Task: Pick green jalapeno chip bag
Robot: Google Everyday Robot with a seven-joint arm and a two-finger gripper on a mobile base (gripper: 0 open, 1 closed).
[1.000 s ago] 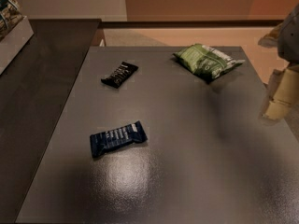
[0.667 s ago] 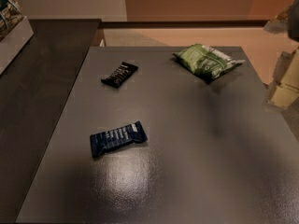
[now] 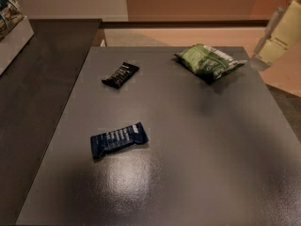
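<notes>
The green jalapeno chip bag (image 3: 209, 61) lies flat on the dark grey table (image 3: 197, 154) near its far right corner, puffy and crinkled, with white print. My gripper (image 3: 272, 44) shows as pale cream and grey parts at the upper right edge of the camera view. It hangs above the table's far right edge, to the right of the bag and apart from it. Nothing shows in it.
A small black wrapped bar (image 3: 120, 75) lies at the far left of the table. A dark blue wrapped bar (image 3: 118, 140) lies nearer, left of centre. A darker counter (image 3: 42, 93) adjoins on the left, with a white box (image 3: 11, 29) of packets at its far end.
My gripper has risen along the right edge of the view, from beside the table's right side to higher up near the far corner. The bag and both bars have not moved.
</notes>
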